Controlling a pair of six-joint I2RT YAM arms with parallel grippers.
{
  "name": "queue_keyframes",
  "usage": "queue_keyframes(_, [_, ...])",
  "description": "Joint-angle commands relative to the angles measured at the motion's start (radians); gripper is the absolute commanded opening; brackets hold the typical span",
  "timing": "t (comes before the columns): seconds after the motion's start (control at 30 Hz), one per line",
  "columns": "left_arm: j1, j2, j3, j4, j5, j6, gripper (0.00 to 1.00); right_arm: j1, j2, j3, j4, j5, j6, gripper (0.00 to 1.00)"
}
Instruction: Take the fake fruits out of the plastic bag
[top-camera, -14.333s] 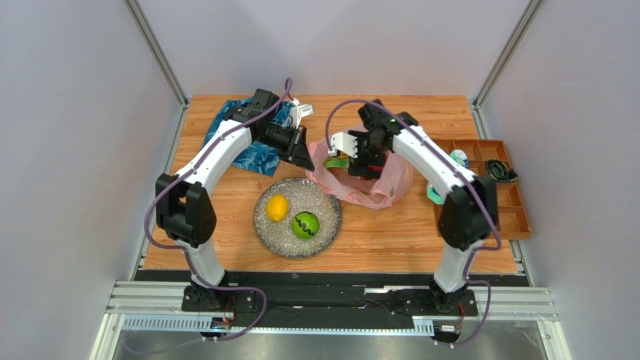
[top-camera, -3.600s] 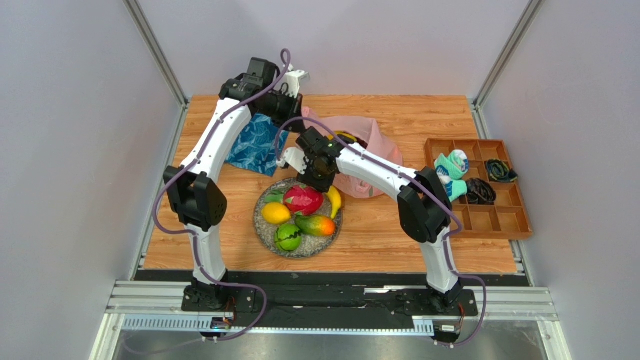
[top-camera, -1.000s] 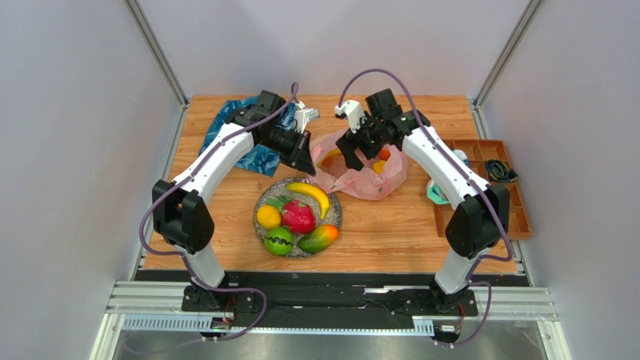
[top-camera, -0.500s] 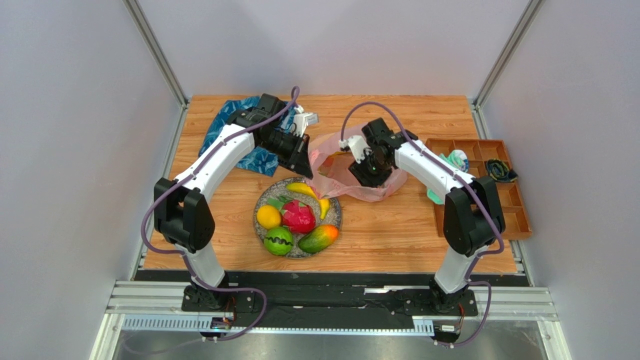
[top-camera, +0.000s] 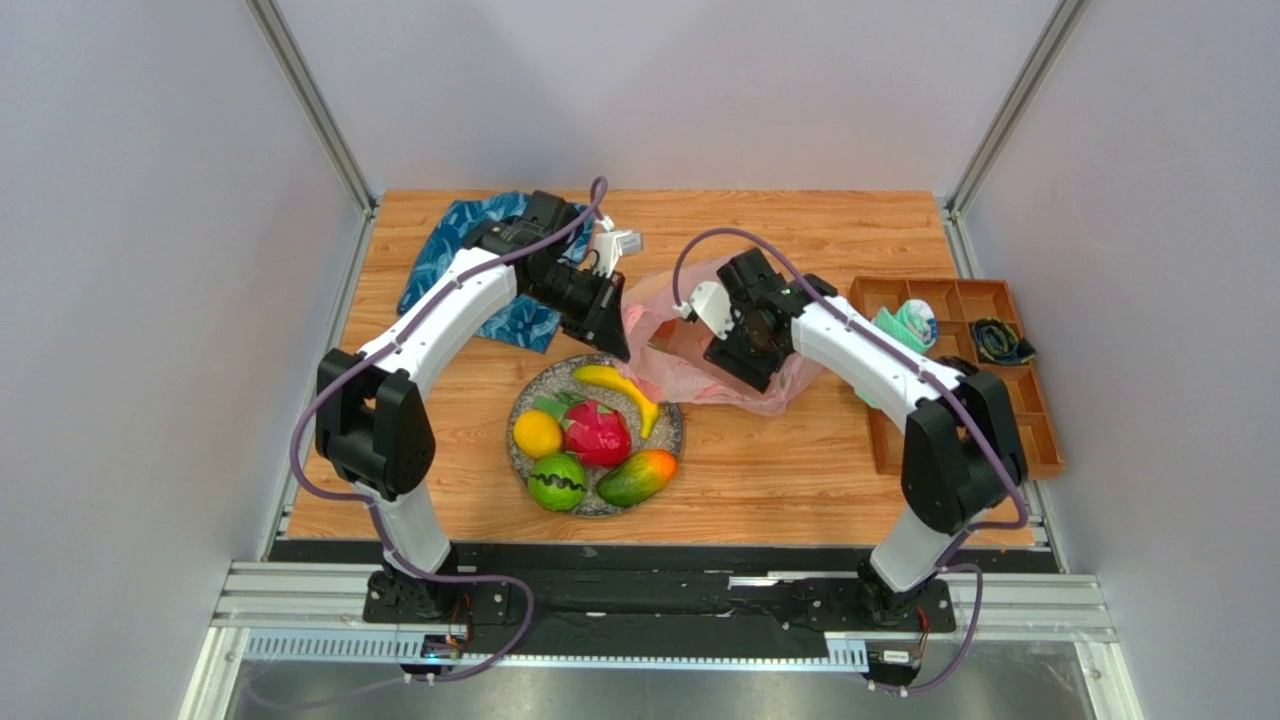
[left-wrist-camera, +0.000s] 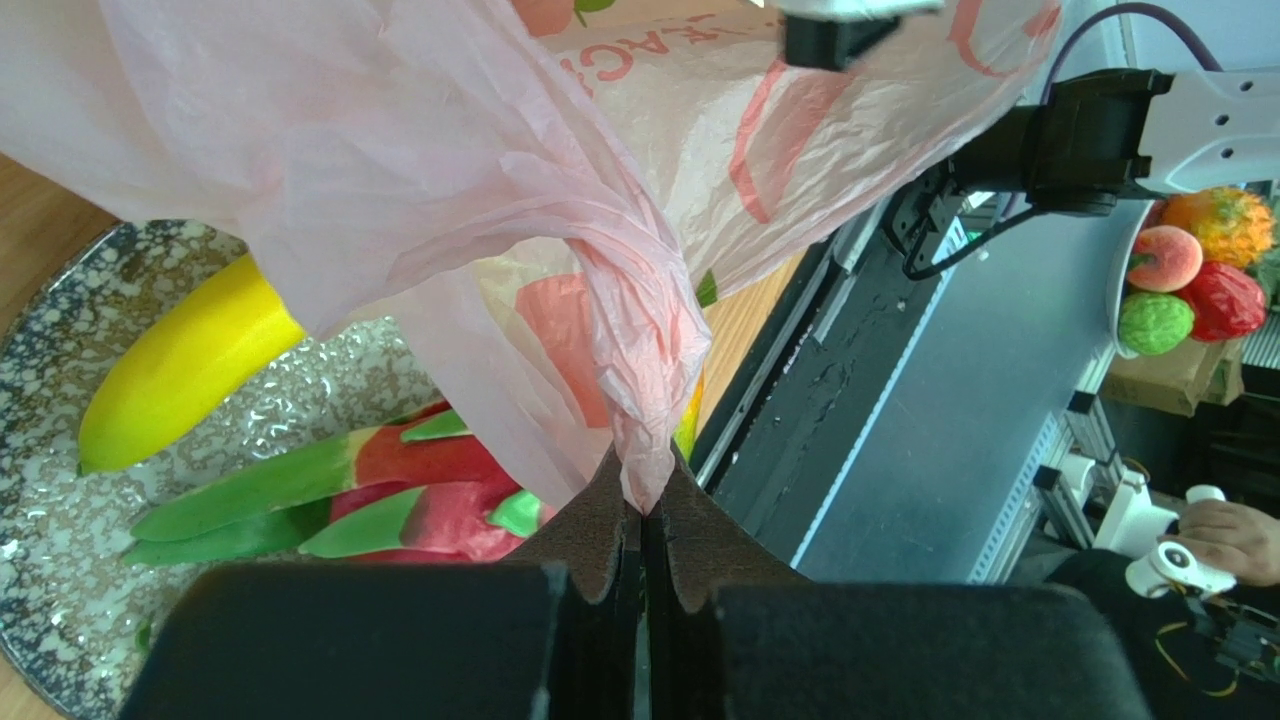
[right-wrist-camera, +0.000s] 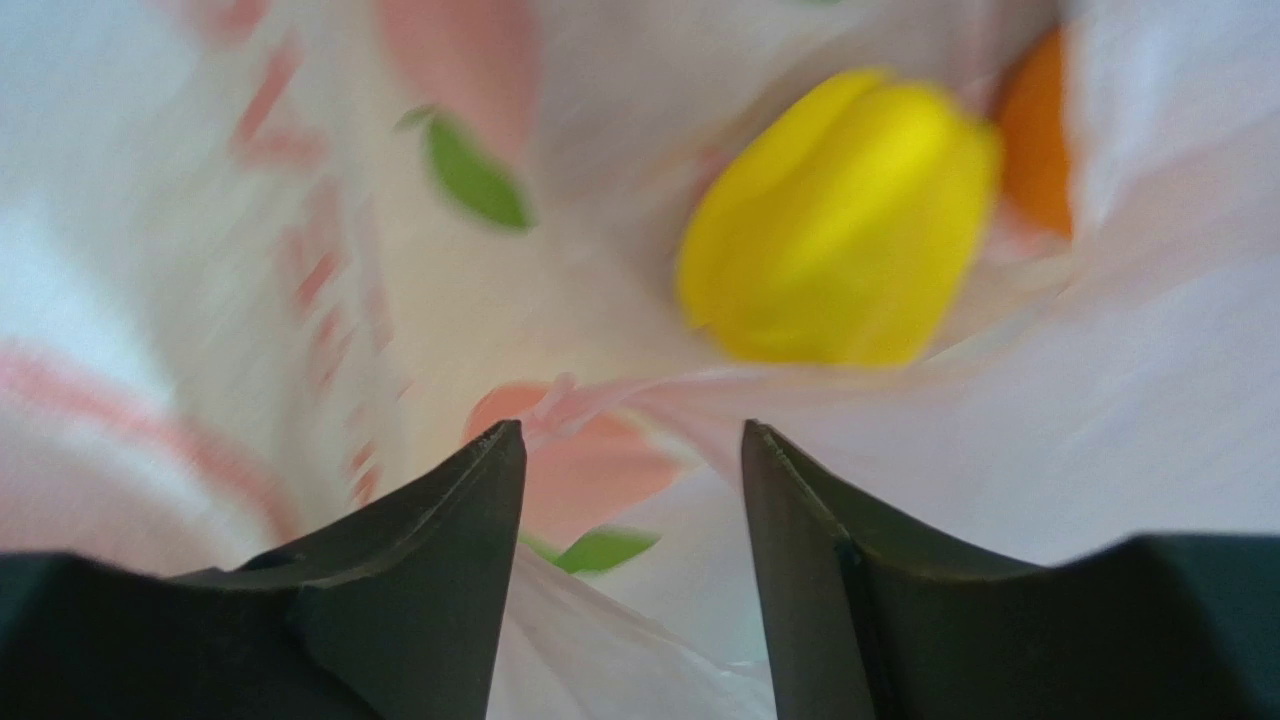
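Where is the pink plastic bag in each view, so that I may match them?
Top external: the plastic bag lies mid-picture, just beyond the speckled plate.
Left wrist: it fills the upper half, one fold pinched by the shut left fingers.
Right wrist: it fills the picture behind the open right fingers, a yellow fruit inside.
Shared landmark: the plate, also lower left in the left wrist view; absent from the right wrist.

Partial "EAC" lettering on plastic bag
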Motion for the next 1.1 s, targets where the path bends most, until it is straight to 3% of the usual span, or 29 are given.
queue_keyframes(0.0, [-0.007, -0.005, 0.040, 0.000, 0.016, 0.016, 0.00, -0.010, 0.113, 0.120, 0.118, 0.093, -0.083, 0.68])
queue_keyframes(0.3, [-0.007, -0.018, 0.026, 0.006, 0.016, 0.025, 0.00, -0.023, 0.257, 0.200, 0.121, 0.184, -0.170, 0.85])
queue_keyframes(0.57, [-0.008, -0.019, 0.030, 0.005, 0.018, 0.025, 0.00, -0.059, 0.427, 0.303, 0.065, 0.268, -0.123, 0.86])
queue_keyframes(0.67, [-0.013, -0.016, 0.030, 0.005, 0.016, 0.027, 0.00, -0.085, 0.438, 0.327, 0.032, 0.252, -0.106, 0.74])
queue_keyframes(0.7, [-0.016, -0.016, 0.030, 0.005, 0.016, 0.027, 0.00, -0.086, 0.426, 0.329, 0.040, 0.250, -0.107, 0.64])
queue_keyframes(0.8, [-0.017, -0.005, 0.042, 0.005, 0.012, 0.024, 0.00, -0.079, 0.350, 0.344, 0.043, 0.189, -0.120, 0.47])
queue_keyframes(0.93, [-0.016, 0.031, 0.084, 0.002, 0.004, 0.022, 0.00, -0.054, 0.203, 0.399, -0.035, -0.028, -0.140, 0.43])
queue_keyframes(1.07, [-0.016, 0.074, 0.148, -0.001, -0.005, 0.016, 0.00, -0.030, 0.078, 0.374, -0.078, -0.140, -0.141, 0.41])
